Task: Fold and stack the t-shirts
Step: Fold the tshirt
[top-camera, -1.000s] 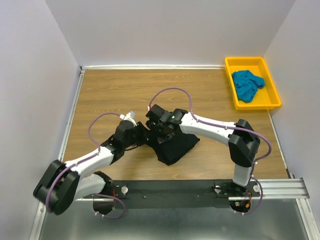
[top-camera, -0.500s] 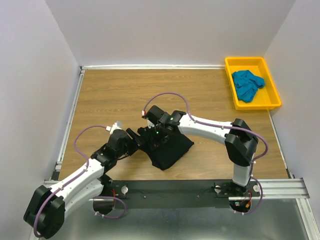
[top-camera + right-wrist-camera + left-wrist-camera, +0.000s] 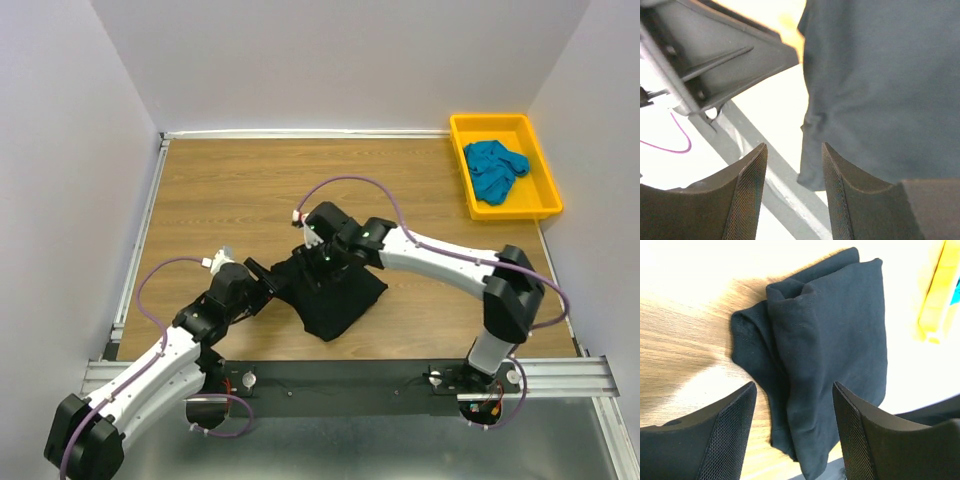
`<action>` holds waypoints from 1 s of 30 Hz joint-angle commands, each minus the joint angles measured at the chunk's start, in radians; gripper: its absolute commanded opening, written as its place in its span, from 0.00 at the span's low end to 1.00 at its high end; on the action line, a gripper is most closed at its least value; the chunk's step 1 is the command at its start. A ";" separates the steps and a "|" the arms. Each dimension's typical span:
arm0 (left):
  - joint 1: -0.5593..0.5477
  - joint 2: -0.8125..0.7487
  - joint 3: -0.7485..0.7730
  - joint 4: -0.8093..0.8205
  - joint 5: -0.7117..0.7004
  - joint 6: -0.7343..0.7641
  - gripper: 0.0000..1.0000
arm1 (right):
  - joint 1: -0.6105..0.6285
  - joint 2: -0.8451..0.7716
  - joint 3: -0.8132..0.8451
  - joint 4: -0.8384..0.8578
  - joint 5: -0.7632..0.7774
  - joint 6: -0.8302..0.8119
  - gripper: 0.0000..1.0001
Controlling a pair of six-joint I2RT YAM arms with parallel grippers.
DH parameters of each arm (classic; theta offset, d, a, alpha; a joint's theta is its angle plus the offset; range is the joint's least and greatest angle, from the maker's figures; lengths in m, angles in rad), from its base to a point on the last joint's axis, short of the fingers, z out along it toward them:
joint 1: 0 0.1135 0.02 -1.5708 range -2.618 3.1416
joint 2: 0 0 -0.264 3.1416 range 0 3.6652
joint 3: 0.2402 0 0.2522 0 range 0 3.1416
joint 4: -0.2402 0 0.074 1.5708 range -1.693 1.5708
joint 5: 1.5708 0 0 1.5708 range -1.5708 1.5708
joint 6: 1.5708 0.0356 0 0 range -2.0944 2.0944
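Black t-shirt (image 3: 338,295) lies folded in a lumpy bundle on the wooden table (image 3: 230,190), close to the near edge and between my two arms. In the left wrist view it shows stacked layers, with one folded edge stepped back from the one under it on the left side. My left fingers (image 3: 725,440) are spread wide with nothing clamped. They sit at the bundle's left corner, and I can't tell if the tips touch the cloth. My right fingers (image 3: 747,200) are apart too, with a narrower gap, and hold nothing. They sit over the shirt's upper left part in the top view. The right wrist view has the black cloth filling the upper right, with its edge running down just beside the fingers. The teal-blue t-shirt (image 3: 495,168) is crumpled in the yellow tray (image 3: 457,160) at the far right corner of the table, well apart from both arms.
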 commanded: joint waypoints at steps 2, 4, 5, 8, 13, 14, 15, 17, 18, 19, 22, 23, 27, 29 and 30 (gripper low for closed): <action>0.005 0.003 0.058 -0.011 -0.054 0.020 0.72 | -0.067 -0.131 -0.060 0.022 0.106 -0.023 0.57; 0.005 0.041 0.060 0.010 -0.051 0.028 0.72 | -0.118 -0.171 -0.099 0.022 0.126 -0.021 0.57; 0.005 0.063 0.058 0.050 -0.043 0.035 0.72 | -0.138 -0.182 -0.111 0.024 0.126 -0.020 0.57; 0.005 0.165 0.058 0.107 -0.045 0.035 0.69 | -0.221 -0.219 -0.163 0.028 0.122 -0.023 0.57; 0.005 0.316 0.043 0.160 -0.025 0.023 0.45 | -0.293 -0.246 -0.232 0.050 0.112 -0.040 0.57; 0.006 0.330 0.034 0.167 -0.026 0.020 0.39 | -0.301 -0.246 -0.258 0.064 0.108 -0.038 0.57; 0.006 0.342 0.027 0.174 -0.032 0.034 0.28 | -0.311 -0.249 -0.270 0.071 0.105 -0.034 0.57; 0.005 0.340 0.032 0.165 -0.032 0.032 0.18 | -0.320 -0.252 -0.295 0.093 0.105 -0.020 0.57; 0.006 0.337 0.030 0.167 -0.034 0.023 0.15 | -0.327 -0.254 -0.316 0.099 0.105 -0.015 0.57; 0.006 0.328 0.024 0.171 -0.034 0.018 0.10 | -0.334 -0.260 -0.324 0.108 0.102 -0.008 0.56; 0.008 0.324 0.064 0.101 -0.055 0.008 0.09 | -0.347 -0.281 -0.344 0.116 0.089 -0.003 0.56; 0.008 0.324 0.082 0.061 -0.075 0.034 0.09 | -0.351 -0.288 -0.346 0.117 0.082 -0.004 0.56; 0.017 0.302 0.158 -0.019 -0.144 0.066 0.11 | -0.383 -0.308 -0.370 0.134 0.039 -0.011 0.56; 0.039 0.319 0.170 -0.004 -0.140 0.100 0.11 | -0.399 -0.315 -0.386 0.149 0.025 -0.009 0.56; 0.066 0.354 0.173 0.015 -0.108 0.118 0.11 | -0.405 -0.318 -0.390 0.156 0.008 -0.009 0.56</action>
